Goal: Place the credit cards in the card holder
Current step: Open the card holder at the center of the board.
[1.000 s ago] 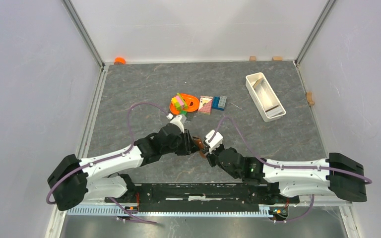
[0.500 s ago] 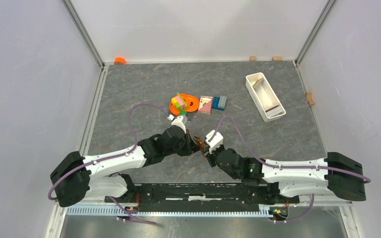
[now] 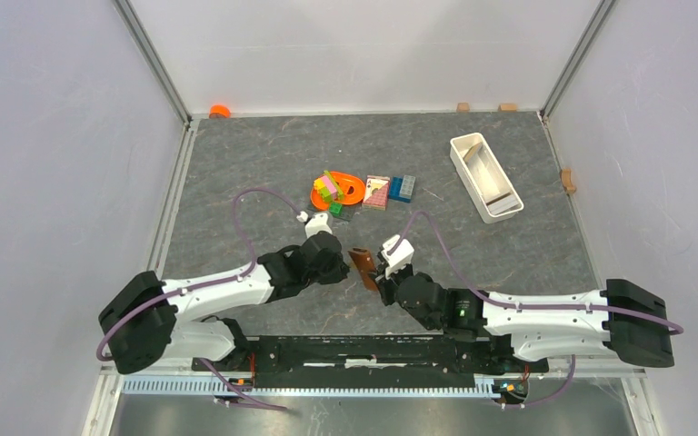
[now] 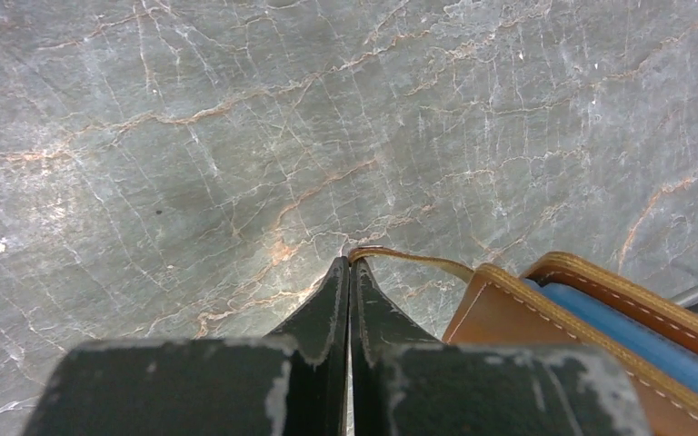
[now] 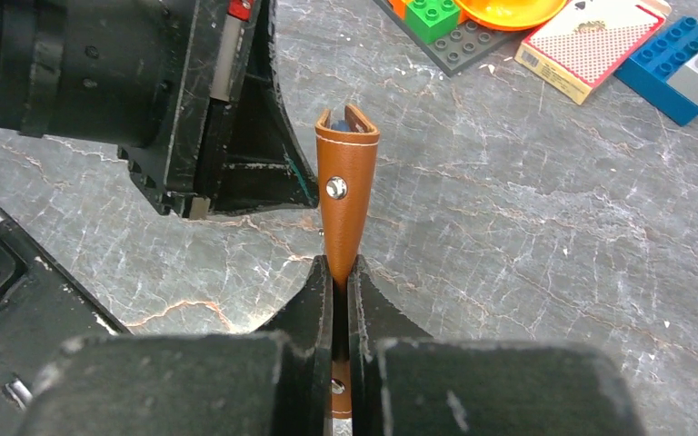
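Clearly, my right gripper (image 5: 340, 263) clamped the card holder (image 5: 345, 195), blue credit card (image 4: 618, 331) inside; my left gripper (image 4: 349, 268) sat beside it, jaws together.

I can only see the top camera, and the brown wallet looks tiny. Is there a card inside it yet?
Observer: Yes. The left wrist camera shows a blue card tucked between the leather sides of the wallet.
Operator: Who's holding the wallet?
Observer: The right fingers are shut on one end of it. It is held on edge, with its snap button facing the right wrist camera.
Operator: What about the left fingers?
Observer: The left fingers are pressed together, with a thin tan edge at their tips. I can't tell whether they pinch it.
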`<state>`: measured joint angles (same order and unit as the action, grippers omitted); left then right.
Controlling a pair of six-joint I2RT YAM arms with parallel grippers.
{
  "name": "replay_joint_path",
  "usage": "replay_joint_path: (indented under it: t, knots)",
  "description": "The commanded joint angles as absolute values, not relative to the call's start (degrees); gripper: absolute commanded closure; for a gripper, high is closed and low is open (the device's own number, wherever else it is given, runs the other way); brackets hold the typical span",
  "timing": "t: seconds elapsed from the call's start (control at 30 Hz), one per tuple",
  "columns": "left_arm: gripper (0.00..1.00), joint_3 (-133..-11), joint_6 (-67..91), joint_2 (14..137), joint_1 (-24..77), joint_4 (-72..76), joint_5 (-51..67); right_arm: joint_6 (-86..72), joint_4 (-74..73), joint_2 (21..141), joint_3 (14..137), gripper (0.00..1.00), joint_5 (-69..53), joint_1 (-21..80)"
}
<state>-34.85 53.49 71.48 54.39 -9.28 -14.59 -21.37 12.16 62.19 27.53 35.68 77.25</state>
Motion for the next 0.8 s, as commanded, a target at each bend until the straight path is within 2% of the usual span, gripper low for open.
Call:
replay_joint_path:
  t: [0.0,0.07,0.17,0.33,0.43,0.6,0.67,0.77]
  knots:
    - [0.98,-34.05,50.93,69.56,54.23,-10.38,-18.49,-24.28,10.36,60.98,30.59,1.0,41.24,77.49]
    - [0.98,-32.45,49.96,67.67,54.23,-8.2,-16.94,-25.1,6.66,61.17,31.4,1.0,44.14,76.9]
    - [0.98,-29.07,48.4,63.74,54.22,-4.17,-13.7,-24.94,4.31,59.59,30.81,1.0,42.02,74.2]
    - [0.97,-25.93,44.13,58.27,53.79,-0.51,-5.67,-22.34,8.06,54.33,26.93,1.0,25.24,67.33]
    - [0.79,-25.56,41.41,54.82,53.6,-1.64,-2.24,-22.86,6.54,51.29,26.31,1.0,19.39,64.69]
    - [0.36,-22.98,39.26,47.15,53.44,3.07,3.64,-21.47,4.61,46.2,26.0,1.0,9.05,60.69]
    - [0.23,-22.94,38.7,45.28,53.26,3.34,4.75,-20.47,2.89,44.98,26.95,1.0,6.73,59.6]
    - [0.13,-23.91,38.5,45.17,53.17,3.79,6.88,-19.17,1.37,44.25,28.28,1.0,4.01,58.97]
